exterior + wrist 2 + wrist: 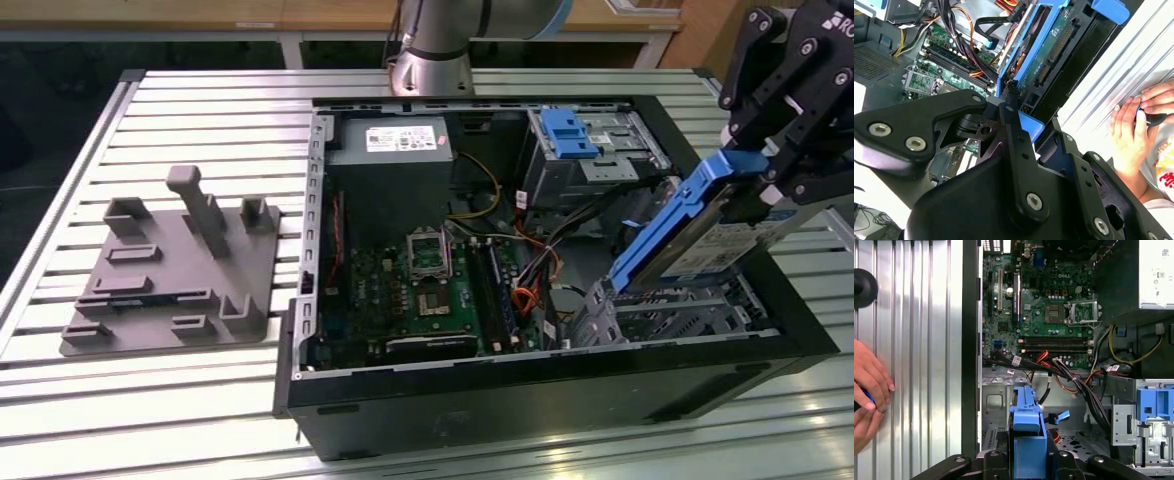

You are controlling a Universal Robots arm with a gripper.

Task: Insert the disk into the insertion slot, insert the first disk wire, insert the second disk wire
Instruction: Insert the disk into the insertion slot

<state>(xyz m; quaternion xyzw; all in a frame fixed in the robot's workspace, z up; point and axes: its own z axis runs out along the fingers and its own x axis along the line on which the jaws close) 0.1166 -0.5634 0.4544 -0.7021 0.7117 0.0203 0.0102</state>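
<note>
The pincer [761, 175], clamped on the blue carrier of the disk [701, 250], holds it steeply tilted over the insertion slot [674, 315] inside the open computer case [534, 375]. At that tilt the leading edge could jam on the cage rim or snag the loose wires [534, 275] nearby, twisting the disk in the grip.

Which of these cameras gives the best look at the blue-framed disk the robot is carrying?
The exterior view: it shows the disk nearly whole, tilted in the gripper, lower end near the slot. The second wrist view shows its circuit-board side close up; the first wrist view sees its blue end edge-on.
</note>
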